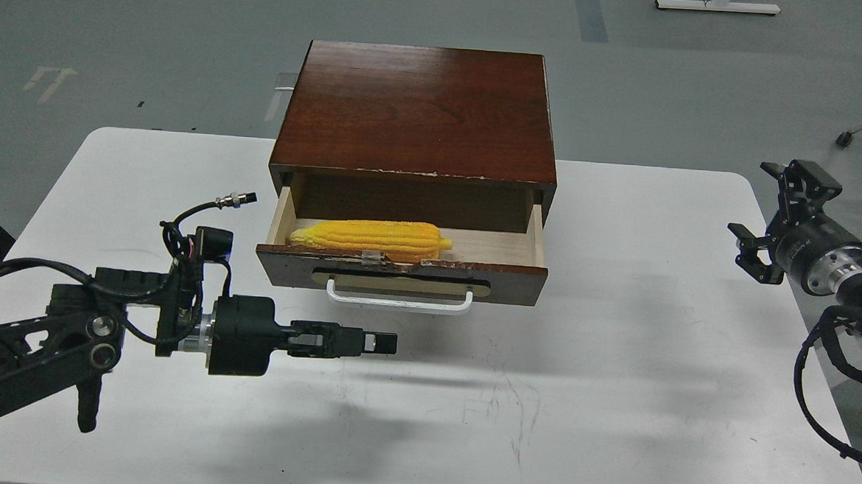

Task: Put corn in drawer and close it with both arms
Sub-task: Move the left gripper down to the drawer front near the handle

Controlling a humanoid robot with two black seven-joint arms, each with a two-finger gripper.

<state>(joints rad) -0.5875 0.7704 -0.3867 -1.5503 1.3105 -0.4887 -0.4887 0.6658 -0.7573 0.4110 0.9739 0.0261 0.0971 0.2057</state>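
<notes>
Nearest you, your left tool [385, 343] hangs over the white counter [614, 399], stretched out level and pointing right. Its fingers lie so close together from this side that you cannot tell whether they are parted; nothing is held in them. It sits just in front of the drawer's white bar handle [398, 300], a little to its left, not touching it.

Beyond that, the drawer [400, 273] stands pulled out from the dark wooden cabinet [417, 108]. The corn [372, 239] lies inside on the pale floor of the drawer, lengthwise along the front wall, in the left and middle part, its tapered tip pointing left.

At the far right edge of the counter, your right tool [772, 215] hovers with its fingers spread wide and nothing between them, well apart from the drawer.
</notes>
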